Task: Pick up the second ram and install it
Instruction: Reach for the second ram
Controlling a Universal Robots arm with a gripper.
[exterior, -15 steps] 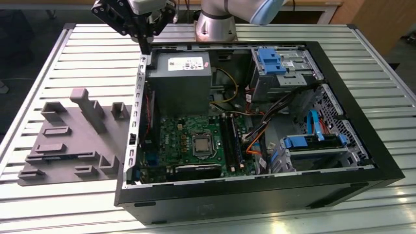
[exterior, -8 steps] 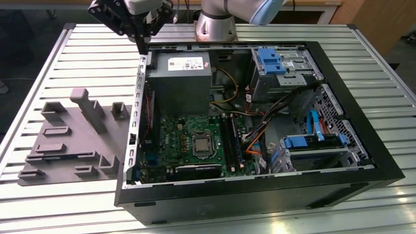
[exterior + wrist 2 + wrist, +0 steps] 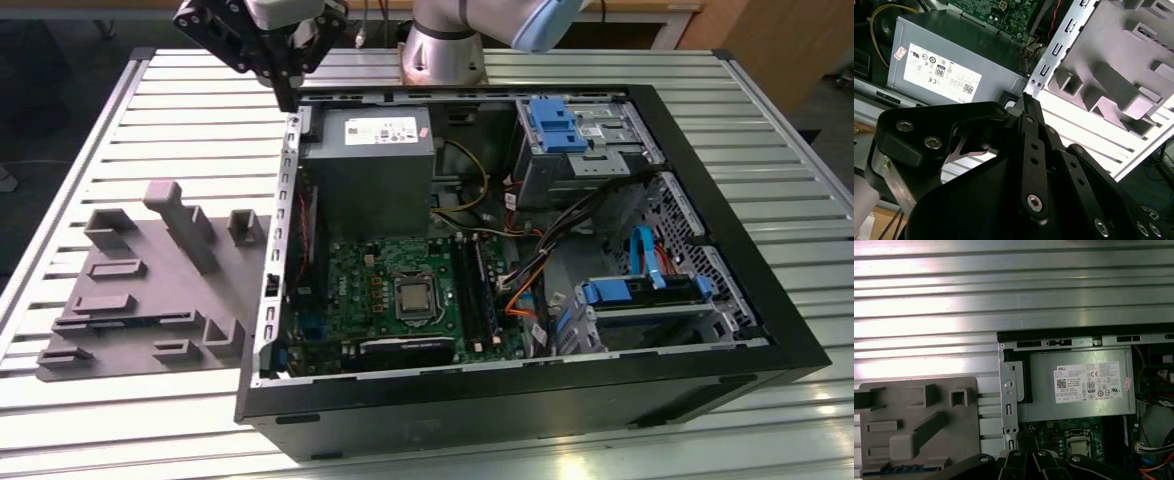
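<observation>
My gripper (image 3: 284, 97) hangs above the back corner of the open computer case (image 3: 534, 405), on the exterior view's left, over the case wall beside the power supply (image 3: 367, 165). In the second wrist view its black fingers (image 3: 1027, 107) meet at one tip with nothing between them, so it is shut and empty. A grey fixture plate (image 3: 147, 300) lies on the table beside the case. A long thin bluish strip (image 3: 901, 470) sits in one of its long slots (image 3: 123, 322). It may be the second ram on edge, but I cannot tell.
The case holds a green motherboard with long black memory slots (image 3: 477, 290), a processor socket (image 3: 415, 296), cables and blue drive cages (image 3: 641, 295). The fixture has a tall block (image 3: 167, 200). The robot's base (image 3: 447, 45) stands behind the case on the slatted metal table (image 3: 160, 110).
</observation>
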